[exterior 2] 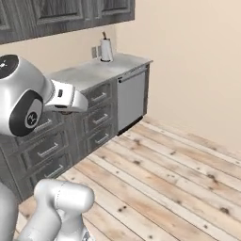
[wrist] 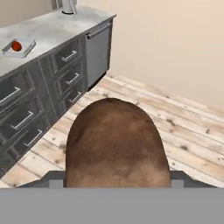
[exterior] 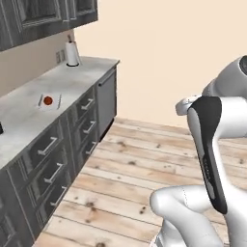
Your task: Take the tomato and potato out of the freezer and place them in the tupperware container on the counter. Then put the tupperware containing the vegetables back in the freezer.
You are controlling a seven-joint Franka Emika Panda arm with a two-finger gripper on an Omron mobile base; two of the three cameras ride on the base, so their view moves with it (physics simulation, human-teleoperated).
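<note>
Wooden floor runs beside the grey counter (exterior: 29,103), where the tomato (exterior: 48,100) already sits in the container (exterior: 49,102) near its front edge, while the jaws grasp the potato (wrist: 117,146), leaving that drop and the freezer return undone.

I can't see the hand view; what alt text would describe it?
A brown potato looms close in front of the camera, above a wooden floor. On the counter at upper left, a red tomato sits in a shallow whitish container, above grey drawers.
</note>
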